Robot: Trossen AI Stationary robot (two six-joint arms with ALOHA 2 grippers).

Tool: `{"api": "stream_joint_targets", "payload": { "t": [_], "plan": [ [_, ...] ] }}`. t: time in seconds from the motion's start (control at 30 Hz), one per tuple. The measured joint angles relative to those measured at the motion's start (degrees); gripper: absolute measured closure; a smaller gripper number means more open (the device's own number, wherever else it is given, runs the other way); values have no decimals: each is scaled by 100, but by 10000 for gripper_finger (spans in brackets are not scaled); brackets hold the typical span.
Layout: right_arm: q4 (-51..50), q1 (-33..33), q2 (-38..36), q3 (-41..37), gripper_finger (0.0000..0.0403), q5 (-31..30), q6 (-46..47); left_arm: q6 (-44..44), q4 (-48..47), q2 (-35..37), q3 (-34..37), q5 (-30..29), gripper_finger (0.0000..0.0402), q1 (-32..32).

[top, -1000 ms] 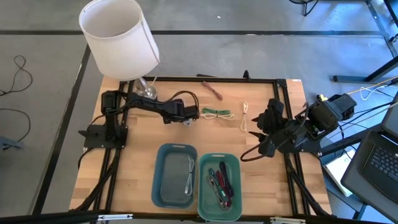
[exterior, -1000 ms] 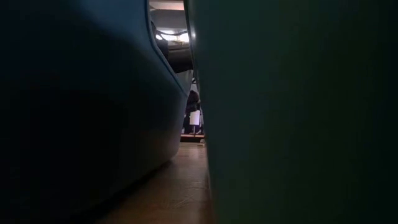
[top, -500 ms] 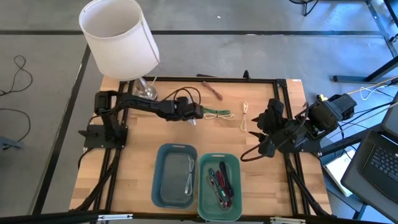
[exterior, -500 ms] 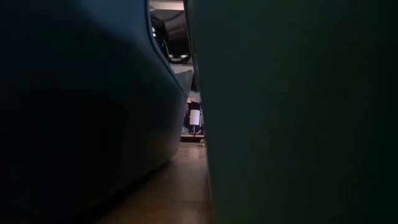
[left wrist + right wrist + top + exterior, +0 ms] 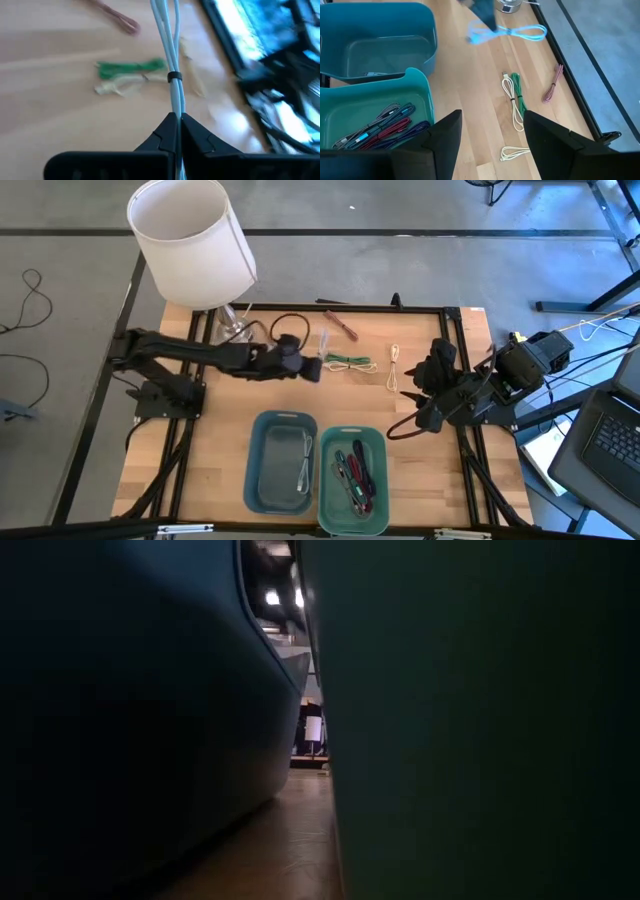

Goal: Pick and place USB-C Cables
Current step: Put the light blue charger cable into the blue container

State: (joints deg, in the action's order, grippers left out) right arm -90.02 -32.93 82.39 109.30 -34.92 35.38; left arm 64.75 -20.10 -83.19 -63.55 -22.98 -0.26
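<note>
Left gripper [image 5: 176, 120] pinching white cable [image 5: 170, 45] (green cable [image 5: 131, 67] beyond).

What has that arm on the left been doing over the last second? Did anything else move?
The left gripper is shut on a white cable, lifted clear of the table; a second ago it was low near the green cable, and the arm has since drawn back. The right gripper stayed open and parked, and the green cable, the beige cable, the brown cable and both trays lie as before.
</note>
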Motion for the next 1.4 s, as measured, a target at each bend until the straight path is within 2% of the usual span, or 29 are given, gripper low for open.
{"api": "stream_joint_targets", "payload": {
  "t": [0.17,0.33,0.5,0.63,0.8,1.0,1.23,1.4],
  "plan": [
    [2,0,0,0,187,-81,-5,498,-473,770,0,-2,398,-1036],
    [0,0,0,0,187,-112,-2,1667,-526,1200,0,-324,398,-2429],
    [0,16,0,0,187,-393,29,3123,-566,1081,-4,-904,398,-3712],
    [2,57,0,0,187,-607,145,4150,-745,654,-4,-1090,398,-4264],
    [8,169,0,0,187,-614,195,5094,-1189,48,-4,-820,398,-4386],
    [63,274,0,0,187,-605,209,5254,-1332,-475,-4,-268,398,-4178],
    [63,354,0,0,187,-602,202,4703,-1269,-1149,-4,693,398,-3721],
    [63,354,0,0,187,-582,189,4037,-583,-1531,-27,1246,398,-3334]
  ]
}}
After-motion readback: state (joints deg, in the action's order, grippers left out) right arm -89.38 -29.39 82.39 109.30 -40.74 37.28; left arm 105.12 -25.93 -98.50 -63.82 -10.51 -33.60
